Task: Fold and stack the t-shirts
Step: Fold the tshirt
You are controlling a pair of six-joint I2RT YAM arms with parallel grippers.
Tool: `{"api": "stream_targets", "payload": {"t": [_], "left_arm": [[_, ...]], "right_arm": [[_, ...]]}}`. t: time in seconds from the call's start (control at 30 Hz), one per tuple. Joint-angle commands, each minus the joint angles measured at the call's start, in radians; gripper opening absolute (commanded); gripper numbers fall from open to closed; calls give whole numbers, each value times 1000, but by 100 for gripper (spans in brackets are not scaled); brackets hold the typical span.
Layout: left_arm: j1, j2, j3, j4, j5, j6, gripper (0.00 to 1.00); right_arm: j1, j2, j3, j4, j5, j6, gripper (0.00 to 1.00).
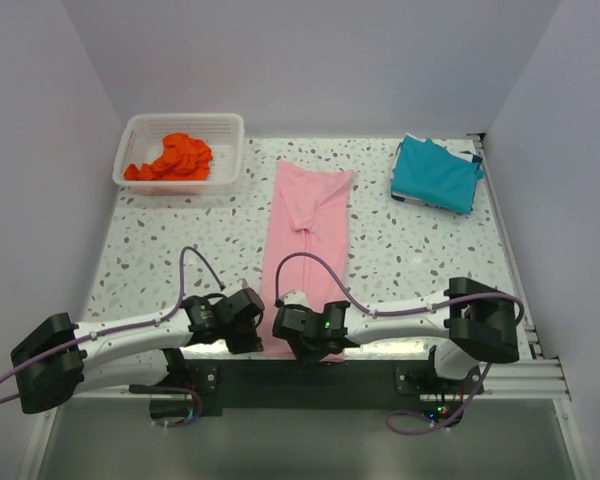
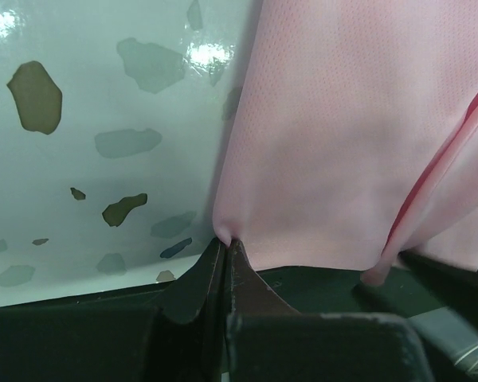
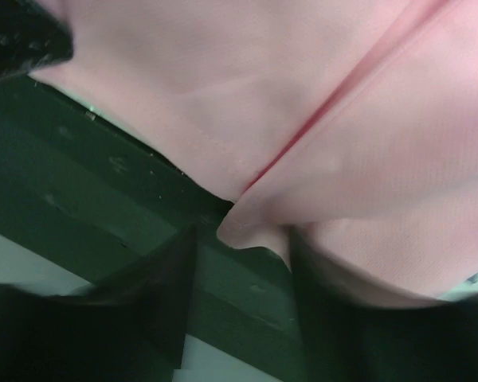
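Matt pink t-shirt [image 2: 342, 119] on a glossy table [image 2: 88, 103]
The cloth shows a fine knit weave; the speckled table surface is smooth and reflective; the basket [image 1: 231, 150] is white plastic mesh.

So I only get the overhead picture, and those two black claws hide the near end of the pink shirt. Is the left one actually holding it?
Observer: Yes. The left wrist view shows the left gripper pinched shut on an edge of the pink t-shirt, right by the near edge of the table.
Operator: And the right claw?
Observer: Its own wrist view shows the right gripper open. A fold of the shirt's hem sits in the gap and does not look clamped.
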Motion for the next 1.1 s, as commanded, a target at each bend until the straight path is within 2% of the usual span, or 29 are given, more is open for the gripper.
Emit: {"api": "stream_targets", "payload": {"t": [0.0, 0.07, 0.1, 0.23, 0.27, 0.3, 0.4, 0.43, 0.5, 0.6, 0.8, 0.87, 1.07], "left_arm": [[-8, -1, 3, -66, -34, 5, 0], [-8, 1, -3, -60, -34, 4, 0], [-8, 1, -6, -56, -32, 2, 0], [-8, 4, -6, -43, -34, 7, 0], [-8, 5, -5, -45, -34, 8, 0], [-8, 8, -5, -43, -34, 10, 0], [-8, 8, -11, -37, -32, 10, 0], [-8, 10, -14, -31, -31, 10, 0], [-8, 13, -16, -30, -28, 10, 0], [-8, 13, -16, -30, -26, 8, 0], [-8, 11, -17, -33, -28, 11, 0], [-8, 8, -19, -30, -28, 10, 0], [-8, 5, -23, -33, -28, 5, 0]], "right_arm": [[4, -32, 42, 58, -8, -25, 60], [3, -79, 38, 93, -42, -59, 72], [4, -96, 36, 101, -56, -82, 81], [4, -213, 26, 69, -83, -104, 88], [3, -239, 19, 50, -79, -94, 99], [4, -262, 13, -9, -47, -79, 99], [3, -359, -28, -155, 62, 8, 99], [3, -382, -40, -193, 144, 45, 99], [0, -438, -85, -287, 203, 166, 99], [-22, -492, -154, -345, 211, 281, 98], [-48, -527, -296, -271, 130, 400, 69], [-50, -531, -320, -222, 116, 401, 63], [-59, -515, -344, -132, 142, 409, 61]]}}
